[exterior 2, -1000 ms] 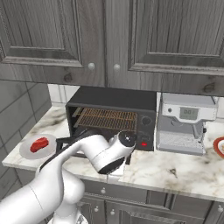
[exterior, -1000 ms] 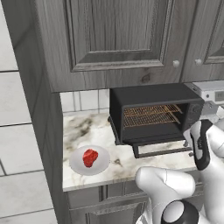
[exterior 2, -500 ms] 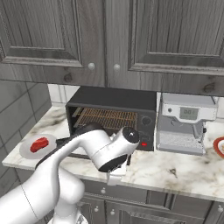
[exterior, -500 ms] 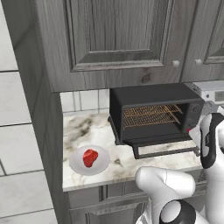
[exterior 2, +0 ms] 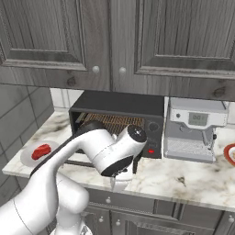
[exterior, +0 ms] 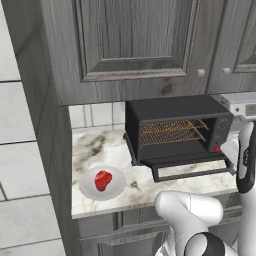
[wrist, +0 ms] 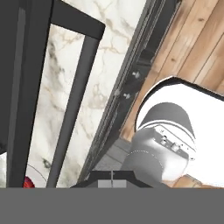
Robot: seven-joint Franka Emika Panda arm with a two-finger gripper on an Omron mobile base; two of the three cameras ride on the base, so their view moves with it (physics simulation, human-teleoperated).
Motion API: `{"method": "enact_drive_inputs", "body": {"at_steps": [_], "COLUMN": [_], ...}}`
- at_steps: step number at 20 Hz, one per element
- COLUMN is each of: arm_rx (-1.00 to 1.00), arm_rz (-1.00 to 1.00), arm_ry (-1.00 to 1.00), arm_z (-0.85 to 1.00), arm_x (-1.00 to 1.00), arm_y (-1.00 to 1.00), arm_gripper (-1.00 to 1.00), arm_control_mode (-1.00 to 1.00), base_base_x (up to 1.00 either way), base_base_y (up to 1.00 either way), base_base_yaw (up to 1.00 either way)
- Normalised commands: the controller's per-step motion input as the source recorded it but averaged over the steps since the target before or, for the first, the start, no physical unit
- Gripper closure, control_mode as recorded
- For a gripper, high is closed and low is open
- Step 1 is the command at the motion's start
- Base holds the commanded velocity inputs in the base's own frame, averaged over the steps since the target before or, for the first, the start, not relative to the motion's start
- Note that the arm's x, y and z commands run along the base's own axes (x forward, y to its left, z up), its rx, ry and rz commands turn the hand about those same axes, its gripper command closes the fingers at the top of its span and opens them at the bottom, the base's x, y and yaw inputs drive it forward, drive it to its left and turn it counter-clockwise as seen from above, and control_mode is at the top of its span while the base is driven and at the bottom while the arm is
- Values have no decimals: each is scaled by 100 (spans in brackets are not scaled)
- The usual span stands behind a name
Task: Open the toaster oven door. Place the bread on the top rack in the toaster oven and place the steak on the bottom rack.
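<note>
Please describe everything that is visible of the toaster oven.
The toaster oven is a black box standing on the marble counter under the cabinets. Its door hangs open, folded down in front. Inside, coppery wire racks show. A control panel with a small red light is on its right. A coffee machine stands beside it.

Dark toaster oven door (wrist: pixel 26 83) frame above marble counter (wrist: pixel 105 57)

A black toaster oven (exterior: pixel 175 131) with coppery racks (exterior: pixel 170 132) sits on a white, grey-veined marble counter (exterior: pixel 100 150). At lower left, red steak (exterior: pixel 103 179) lies on a white plate (exterior: pixel 88 186); grey wood-grain cabinets (exterior: pixel 130 45) fill the top.
</note>
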Motion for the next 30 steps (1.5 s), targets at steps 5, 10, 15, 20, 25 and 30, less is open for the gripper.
{"method": "enact_drive_inputs", "body": {"at_steps": [5, 10, 15, 20, 25, 30], "arm_rx": [-6, -12, -15, -20, -21, -12], "arm_rz": [35, 33, 32, 29, 18, 15], "arm_ry": [-2, -6, -4, -21, -22, -4], "arm_z": [7, 4, 15, 4, 0, -3], "arm_x": [30, 45, 33, 17, 34, 43], "arm_y": [3, 20, 13, 11, 21, 21], "arm_gripper": [100, -100, -100, -100, -100, -100], "arm_control_mode": [-100, -100, -100, -100, -100, -100], "base_base_x": [0, 0, 0, 0, 0, 0], "base_base_y": [0, 0, 0, 0, 0, 0], "base_base_yaw": [0, 0, 0, 0, 0, 0]}}
